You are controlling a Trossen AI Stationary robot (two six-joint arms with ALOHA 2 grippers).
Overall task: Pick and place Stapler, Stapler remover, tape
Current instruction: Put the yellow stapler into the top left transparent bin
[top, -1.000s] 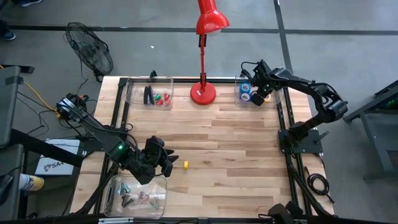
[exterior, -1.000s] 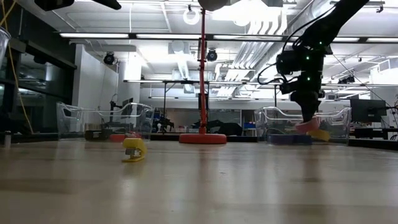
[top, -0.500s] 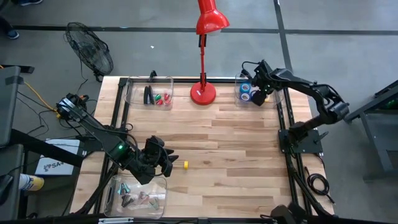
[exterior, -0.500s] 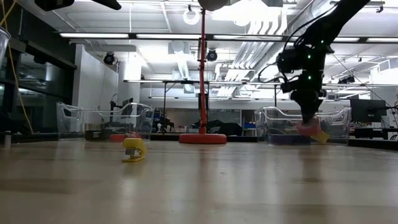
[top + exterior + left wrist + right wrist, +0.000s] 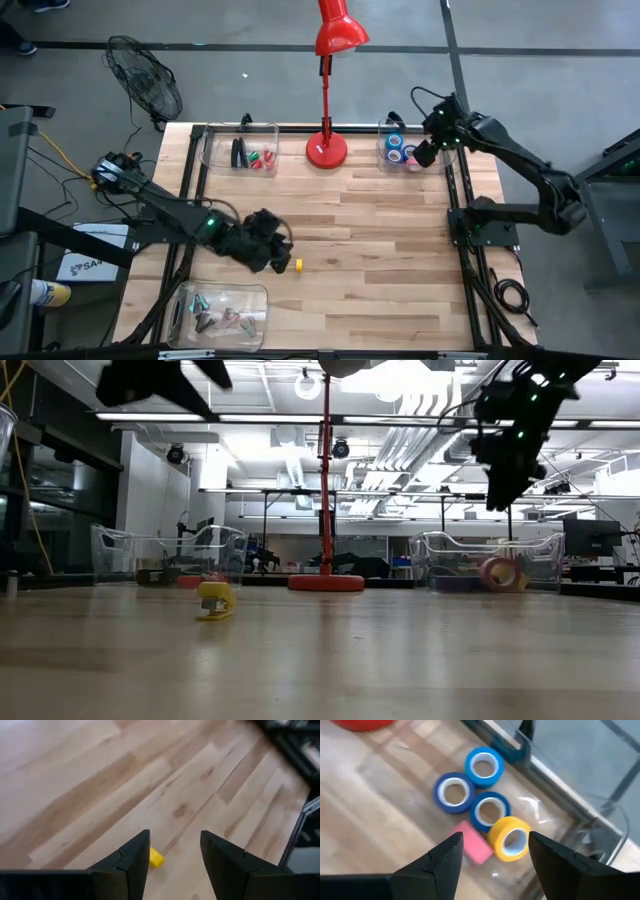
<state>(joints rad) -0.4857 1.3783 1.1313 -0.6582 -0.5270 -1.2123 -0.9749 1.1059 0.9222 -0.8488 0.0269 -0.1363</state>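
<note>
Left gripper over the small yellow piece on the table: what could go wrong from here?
The left gripper is open above the yellow piece, which sits off to one finger's side in the left wrist view; closing now would close on air, well above it. The piece is small, so a grasp could slip.

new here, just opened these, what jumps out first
A tall red lamp stands at the table's far edge. Right of it, a clear bin holds tape rolls, with the open right claw above them. Nearer the front, the open left claw hovers by a small yellow item.
</note>
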